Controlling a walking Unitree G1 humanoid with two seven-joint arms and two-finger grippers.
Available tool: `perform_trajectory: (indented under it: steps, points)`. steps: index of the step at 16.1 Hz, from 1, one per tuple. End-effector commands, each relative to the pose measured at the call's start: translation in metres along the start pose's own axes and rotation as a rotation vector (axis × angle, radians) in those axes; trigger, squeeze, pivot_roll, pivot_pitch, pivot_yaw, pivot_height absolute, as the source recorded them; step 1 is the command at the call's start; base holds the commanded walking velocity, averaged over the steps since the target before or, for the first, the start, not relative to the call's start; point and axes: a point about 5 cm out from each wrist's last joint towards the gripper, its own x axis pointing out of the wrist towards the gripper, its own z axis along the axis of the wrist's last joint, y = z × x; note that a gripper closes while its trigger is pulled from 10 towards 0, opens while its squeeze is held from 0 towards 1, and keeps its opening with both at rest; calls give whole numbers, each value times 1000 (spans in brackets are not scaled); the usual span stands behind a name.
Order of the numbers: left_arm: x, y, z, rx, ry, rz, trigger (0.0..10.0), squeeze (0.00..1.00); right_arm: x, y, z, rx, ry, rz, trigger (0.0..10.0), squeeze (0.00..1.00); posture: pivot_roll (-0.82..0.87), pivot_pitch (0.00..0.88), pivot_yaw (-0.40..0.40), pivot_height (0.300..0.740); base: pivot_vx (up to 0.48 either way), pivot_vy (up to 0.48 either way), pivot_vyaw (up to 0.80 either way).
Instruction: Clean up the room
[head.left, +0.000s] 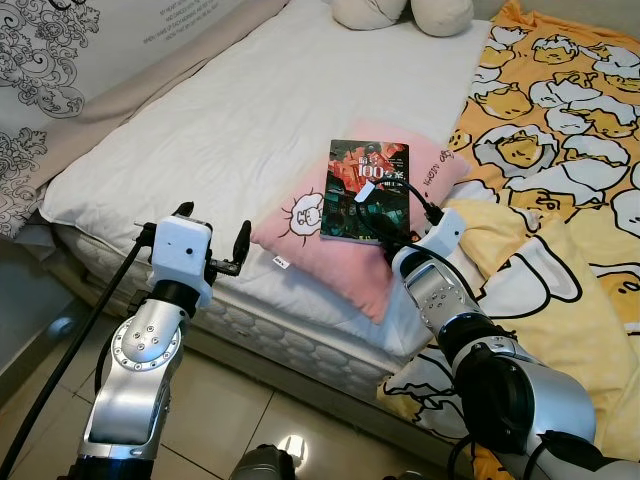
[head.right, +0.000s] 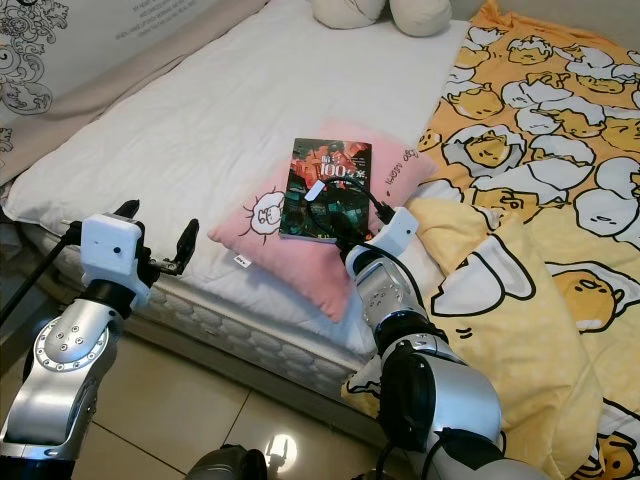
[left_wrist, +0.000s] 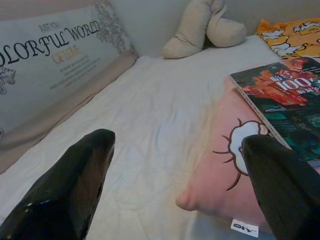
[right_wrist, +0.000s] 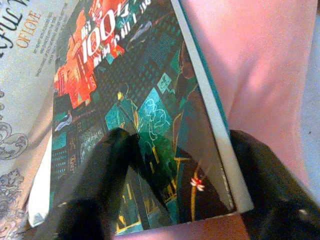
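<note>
Progress: early, by my judgement. Book (head.left: 366, 190) not yet lifted; it lies flat on the pillow (head.left: 330, 240), and nothing visible has been put away.
Remaining: grasp, lift and carry the book off the bed, then whatever else the room holds (no destination is visible).
Headboard cushion (left_wrist: 45, 65): far left, pale fabric printed with grey scrollwork and lettering, leaning along the bed's edge.
Left gripper (head.left: 213, 238): raised over the near bed edge, left of the pillow, touching nothing. Jaws stand wide apart, empty; fingers (left_wrist: 75, 185) are glossy black, thick and tapering to rounded tips.
Sheet (head.left: 230, 130): white, soft, lightly creased, covering the mattress (head.left: 270, 335), whose quilted side shows below.
Pillow: pink, plump, squarish, with a cartoon cloud drawn in dark line and a small white tag at the near edge. It rests on the sheet, its right side against the blanket.
Book: rectangular paperback, glossy dark cover in teal and red with large white numerals; thin white page edge visible in the right wrist view.
Right gripper (head.left: 390, 222): at the book's near edge. Jaws are open, with one finger over the cover and the other just outside the book's long edge (whether either pad presses the book, I cannot tell).
Blanket (head.left: 560, 150): right, yellow fleece-like cloth printed with egg cartoons, rumpled and hanging off the bed corner.
Plush (head.left: 400, 12): beige, rounded, at the head of the bed.
Floor (head.left: 220, 400): shiny pale tiles.
</note>
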Motion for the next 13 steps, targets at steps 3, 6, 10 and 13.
perform_trajectory:
  steps: [3, 6, 10, 13]
  points:
    - [4, -3, -1, 12, 3, -14, 10000, 0, 1, 5, 5, -166, -33, -20, 0, 0, 184, 95, 46, 740, 0, 0, 0]
    - [5, -6, -3, 10, 5, -25, 10000, 0, -2, 5, -3, -443, -64, -51, 0, 0, 174, 81, 47, 740, 0, 0, 0]
    - [7, -8, -3, 10, 2, -39, 10000, 0, -3, 6, -16, -384, -44, -44, 0, 0, 174, 66, 52, 740, 0, 0, 0]
    - [8, -8, -5, 14, 3, -43, 10000, 0, -2, 15, -11, -376, -107, -13, 0, 0, 168, 58, 53, 740, 0, 0, 0]
